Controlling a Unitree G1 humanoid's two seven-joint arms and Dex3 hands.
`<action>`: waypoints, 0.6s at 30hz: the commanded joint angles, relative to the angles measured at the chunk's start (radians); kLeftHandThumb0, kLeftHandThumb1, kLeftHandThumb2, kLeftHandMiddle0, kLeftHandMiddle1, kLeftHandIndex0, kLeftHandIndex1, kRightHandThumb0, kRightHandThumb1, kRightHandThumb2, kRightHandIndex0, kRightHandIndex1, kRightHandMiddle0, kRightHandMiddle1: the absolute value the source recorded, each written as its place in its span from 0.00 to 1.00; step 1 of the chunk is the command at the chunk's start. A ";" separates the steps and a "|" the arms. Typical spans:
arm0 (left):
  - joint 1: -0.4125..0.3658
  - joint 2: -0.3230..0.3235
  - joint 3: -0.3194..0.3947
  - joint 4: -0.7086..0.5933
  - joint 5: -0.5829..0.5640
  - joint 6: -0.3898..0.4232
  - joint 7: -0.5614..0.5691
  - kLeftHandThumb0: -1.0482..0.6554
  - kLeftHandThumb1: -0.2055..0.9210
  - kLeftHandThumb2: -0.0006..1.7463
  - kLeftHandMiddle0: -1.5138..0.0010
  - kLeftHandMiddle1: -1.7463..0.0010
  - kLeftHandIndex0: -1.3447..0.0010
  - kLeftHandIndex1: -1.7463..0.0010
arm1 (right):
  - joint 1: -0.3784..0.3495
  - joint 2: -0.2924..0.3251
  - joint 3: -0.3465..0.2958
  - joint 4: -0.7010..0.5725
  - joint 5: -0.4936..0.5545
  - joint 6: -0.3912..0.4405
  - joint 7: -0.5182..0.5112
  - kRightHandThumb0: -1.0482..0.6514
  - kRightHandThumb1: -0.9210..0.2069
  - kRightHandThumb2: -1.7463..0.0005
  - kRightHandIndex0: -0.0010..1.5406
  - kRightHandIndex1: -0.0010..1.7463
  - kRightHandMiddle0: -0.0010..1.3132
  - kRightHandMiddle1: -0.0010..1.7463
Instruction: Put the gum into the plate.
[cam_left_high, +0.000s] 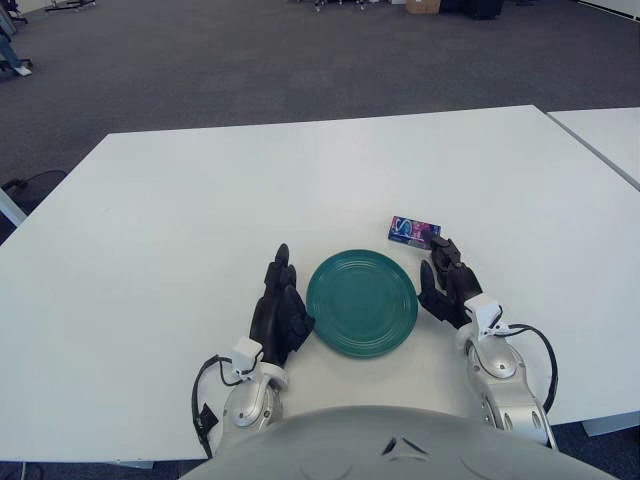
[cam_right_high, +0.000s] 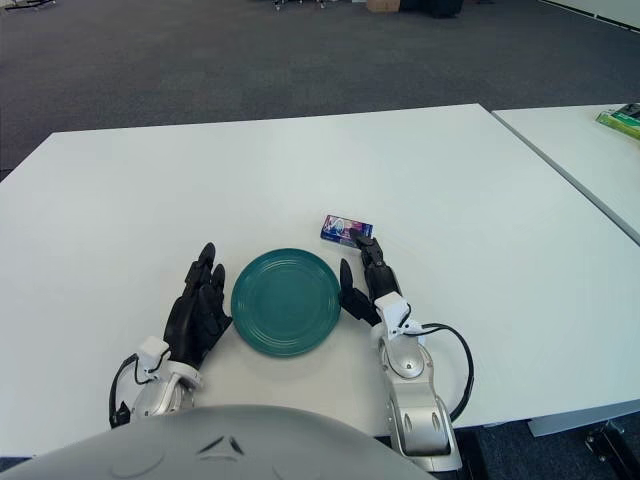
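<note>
A small purple and blue gum pack (cam_left_high: 413, 231) lies flat on the white table, just beyond the right rim of the teal plate (cam_left_high: 361, 303). The plate holds nothing. My right hand (cam_left_high: 447, 279) rests on the table right of the plate, fingers open and stretched forward, the fingertips just short of the gum pack or barely touching its near corner. My left hand (cam_left_high: 279, 308) lies flat and open on the table at the plate's left rim, holding nothing.
The white table (cam_left_high: 200, 220) stretches wide around the plate. A second white table (cam_right_high: 590, 150) stands to the right across a narrow gap, with a green object (cam_right_high: 622, 120) on it. Grey carpet lies beyond.
</note>
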 joint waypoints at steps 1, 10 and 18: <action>-0.002 -0.005 -0.010 0.017 0.007 0.027 0.010 0.00 1.00 0.58 0.96 1.00 1.00 0.91 | 0.017 0.003 -0.012 -0.002 0.019 0.031 -0.001 0.19 0.00 0.48 0.11 0.01 0.00 0.27; -0.018 -0.012 -0.011 0.037 0.009 0.008 0.026 0.00 1.00 0.58 0.95 0.99 1.00 0.89 | -0.152 -0.094 -0.067 -0.098 -0.067 0.085 -0.008 0.18 0.00 0.51 0.17 0.01 0.00 0.32; -0.032 -0.015 -0.013 0.066 0.006 -0.011 0.030 0.00 1.00 0.59 0.95 1.00 1.00 0.87 | -0.358 -0.280 0.053 -0.050 -0.402 0.157 0.033 0.15 0.00 0.57 0.15 0.00 0.00 0.31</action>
